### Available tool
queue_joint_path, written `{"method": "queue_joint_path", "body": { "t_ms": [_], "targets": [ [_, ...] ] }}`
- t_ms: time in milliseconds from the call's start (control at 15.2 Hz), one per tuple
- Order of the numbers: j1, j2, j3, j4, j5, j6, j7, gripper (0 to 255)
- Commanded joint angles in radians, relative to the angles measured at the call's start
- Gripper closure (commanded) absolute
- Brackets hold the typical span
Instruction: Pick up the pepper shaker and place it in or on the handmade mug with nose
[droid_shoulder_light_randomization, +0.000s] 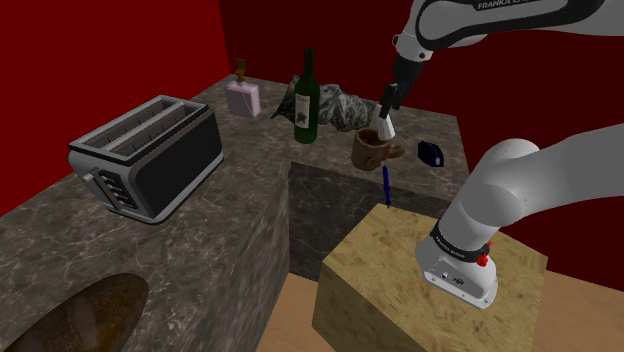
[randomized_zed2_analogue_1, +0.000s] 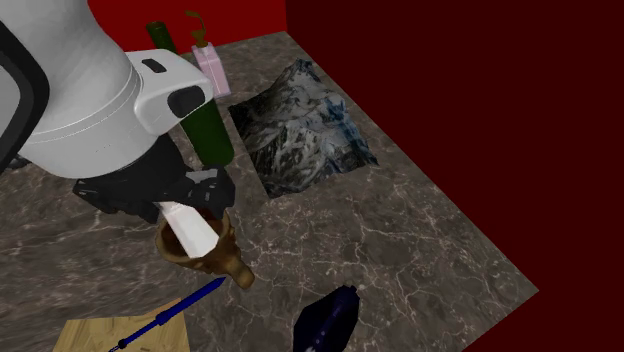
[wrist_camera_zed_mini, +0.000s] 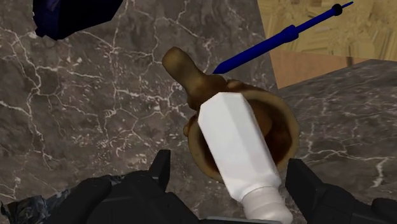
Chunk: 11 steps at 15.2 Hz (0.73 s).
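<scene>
The pepper shaker (droid_shoulder_light_randomization: 386, 127) (randomized_zed2_analogue_1: 192, 230) (wrist_camera_zed_mini: 238, 146) is plain white and faceted. It leans tilted with its lower end inside the brown handmade mug (droid_shoulder_light_randomization: 372, 150) (randomized_zed2_analogue_1: 225, 262) (wrist_camera_zed_mini: 286, 127), which stands on the dark marble counter (droid_shoulder_light_randomization: 250, 190). The mug's nose (wrist_camera_zed_mini: 184, 70) juts out from its side. My black gripper (droid_shoulder_light_randomization: 388, 104) (randomized_zed2_analogue_1: 195, 200) (wrist_camera_zed_mini: 229, 172) hovers just above the mug. Its fingers stand apart on either side of the shaker's upper end, with a gap showing at the left finger (wrist_camera_zed_mini: 162, 170).
A green wine bottle (droid_shoulder_light_randomization: 307, 100) (randomized_zed2_analogue_1: 205, 130) stands close behind the mug, with a crumpled grey cloth (droid_shoulder_light_randomization: 345, 105) (randomized_zed2_analogue_1: 300, 125) and a pink dispenser (droid_shoulder_light_randomization: 243, 97) nearby. Beside the mug lie a blue pen (droid_shoulder_light_randomization: 386, 186) (wrist_camera_zed_mini: 280, 39) and a dark blue object (droid_shoulder_light_randomization: 431, 153) (randomized_zed2_analogue_1: 328, 320). The toaster (droid_shoulder_light_randomization: 150, 155) sits far off.
</scene>
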Motion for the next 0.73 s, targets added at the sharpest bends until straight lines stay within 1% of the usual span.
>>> {"method": "queue_joint_path", "body": {
  "t_ms": [0, 132, 396, 660],
  "targets": [
    [0.0, 0.0, 0.0, -0.001, 0.0, 0.0, 0.0, 0],
    [0.0, 0.001, 0.0, 0.0, 0.0, 0.0, 0.0, 0],
    [0.004, -0.023, 0.02, 0.112, 0.014, -0.136, -0.001, 0],
    [0.003, -0.023, 0.02, 0.112, 0.014, -0.136, -0.001, 0]
  ]
}}
